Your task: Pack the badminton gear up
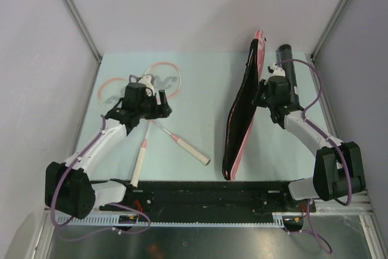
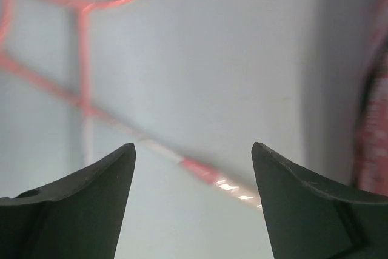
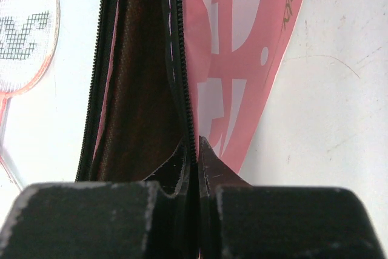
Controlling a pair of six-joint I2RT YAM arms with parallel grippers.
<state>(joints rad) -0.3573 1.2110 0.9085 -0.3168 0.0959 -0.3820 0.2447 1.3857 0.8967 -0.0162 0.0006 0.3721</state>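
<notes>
Two pink-framed rackets lie crossed on the table at the left, one white handle [image 1: 139,163] pointing near and the other [image 1: 193,151] slanting right. My left gripper [image 1: 160,106] hangs open just above their crossed shafts [image 2: 203,172], with nothing between its fingers [image 2: 97,192]. The pink racket bag [image 1: 239,119] stands on edge at the centre right, its dark inside [image 3: 139,89] gaping. My right gripper [image 3: 197,144] is shut on the bag's zipped upper edge [image 3: 182,77], holding it up. A black tube [image 1: 287,63] lies behind the right arm.
Metal frame posts and grey walls close in the table at the back and sides. The black base rail [image 1: 206,193] runs along the near edge. One racket head [image 3: 27,28] shows to the left of the bag in the right wrist view.
</notes>
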